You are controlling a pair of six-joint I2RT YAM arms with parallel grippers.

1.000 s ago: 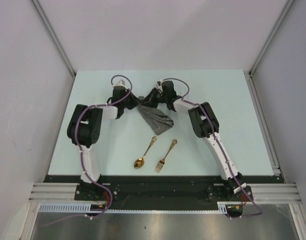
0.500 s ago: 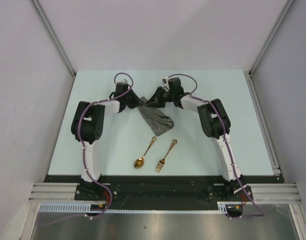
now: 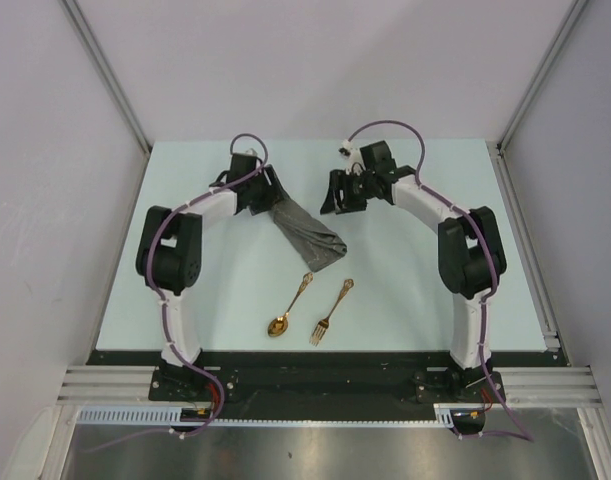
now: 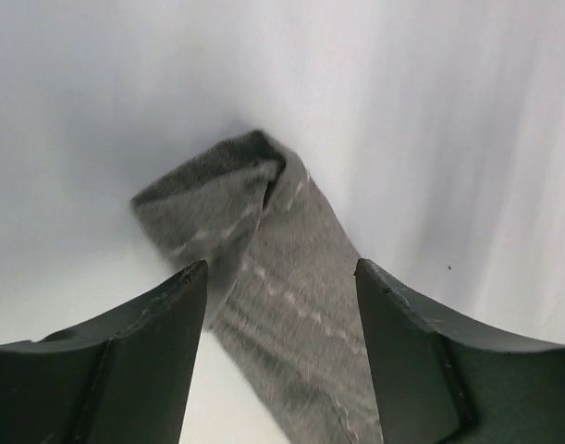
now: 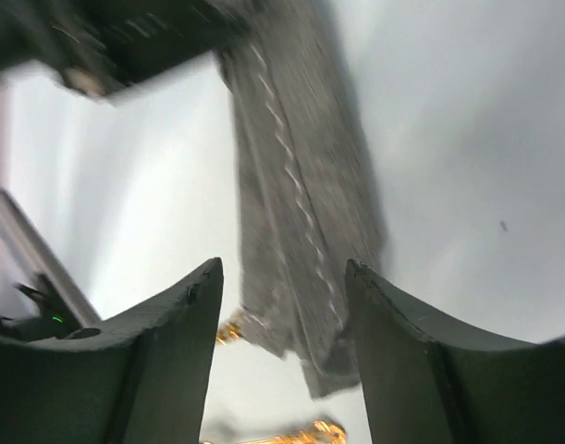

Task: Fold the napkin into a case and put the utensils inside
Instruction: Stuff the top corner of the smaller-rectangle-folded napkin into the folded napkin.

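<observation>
At the bottom of the top view, the spoon and the fork lie side by side on the pale table, not touching each other. Both are angled with bowl and tines toward the lower left and handles toward the upper right. Neither is gripped.

Just beyond them, at the centre of that view, the napkin lies as a narrow rumpled band running from upper left to lower right. Its wider, bunched lower end sits just beside the spoon's handle tip; contact cannot be confirmed.

The left arm is bent at the elbow, forearm reaching right, with the left gripper over the band's upper end. The right arm stretches farther back and curls left, with the right gripper off the cloth, to its upper right.

The left wrist view shows what the top view hides. Both fingers are spread wide, and the cloth passes between them to a folded-over end beyond the tips. No pinch is evident.

The right wrist view is blurred. Its fingers are likewise spread, gripping nothing, and the band stretches away past them. Gold glints show at the bottom edge, too blurred to tell spoon from fork.
</observation>
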